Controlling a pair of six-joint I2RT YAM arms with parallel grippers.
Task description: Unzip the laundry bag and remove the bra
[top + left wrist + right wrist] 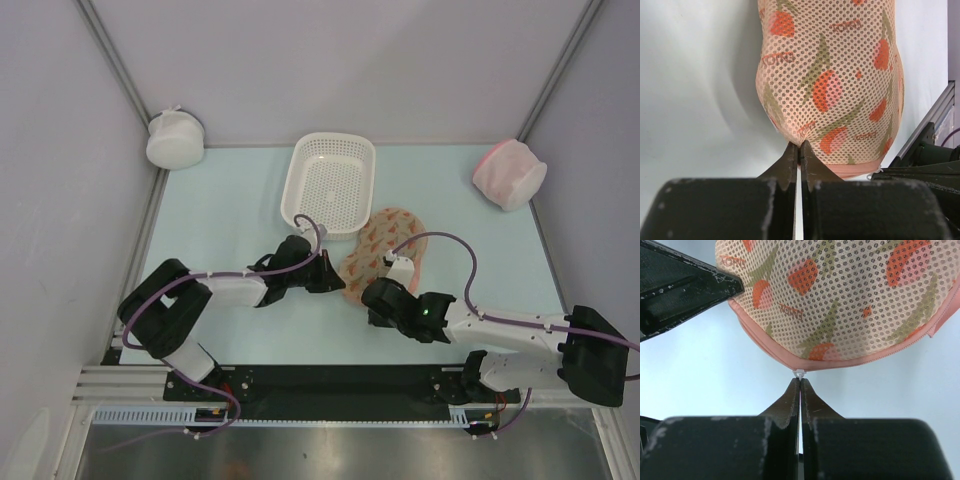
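Hands converge on the laundry bag (pixel 385 250), its near end held up off the tabletop (pixel 230 200) just ahead of both. The left hand (pixel 799 147), fingers pressed together, appears to pinch the bag's fabric edge at its tips. The right hand (pixel 799 384), likewise closed to a slit, seems to nip the small white zipper pull (pixel 799 373) touching its tips. A clean opening likely calls for the left to anchor while the right draws the pull along the curving pink edging (pixel 865 361). The bra is not visible, presumably inside; how firmly either hand grips is hard to make out.
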